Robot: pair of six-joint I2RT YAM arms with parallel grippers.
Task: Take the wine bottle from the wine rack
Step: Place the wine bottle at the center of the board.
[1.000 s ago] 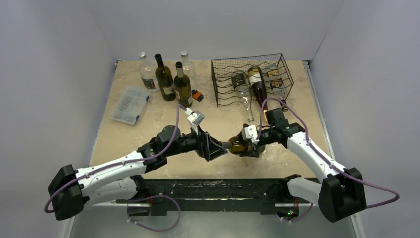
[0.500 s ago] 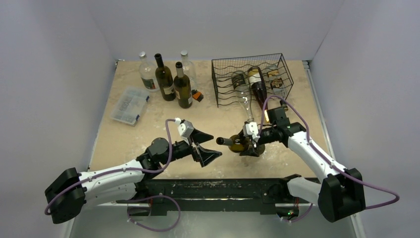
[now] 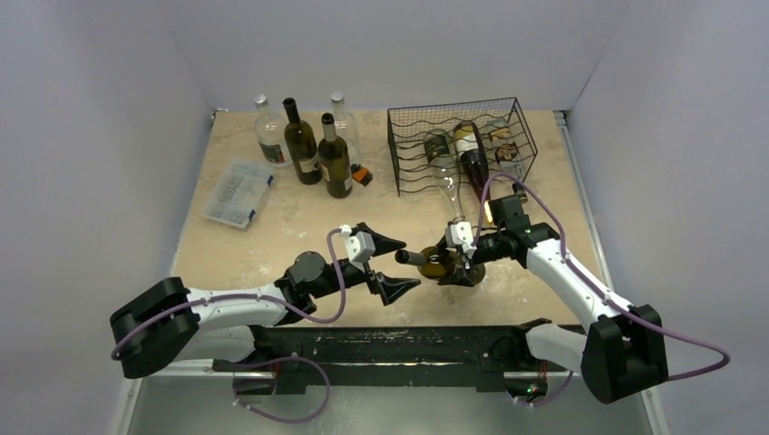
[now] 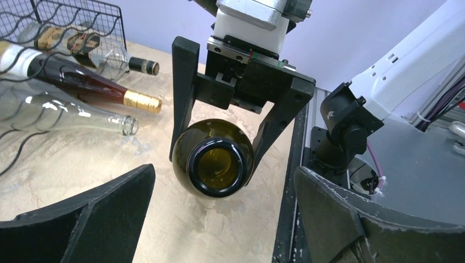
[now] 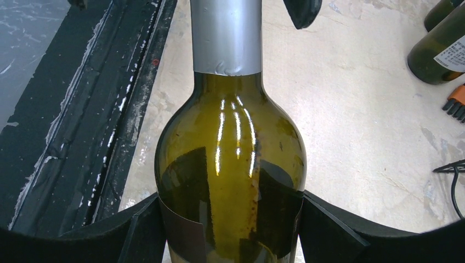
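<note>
Left tool (image 3: pixel 412 264) neared; wine bottle (image 3: pixel 433 265) mouth faces it.

**Legible markings.** We find no text, brand, number or sign that can be read in any view. Paper labels sit on one dark standing bottle (image 3: pixel 335 165) and its dark neighbour (image 3: pixel 301 145) at the far side of the tabletop (image 3: pixel 299 227), but their print is too small to make out. The gold-and-dark label (image 4: pixel 66 39) on a clear bottle lying in the wire rack (image 3: pixel 413 149) and the white label (image 5: pixel 454 53) at the edge of the right wrist view are also illegible.
</note>
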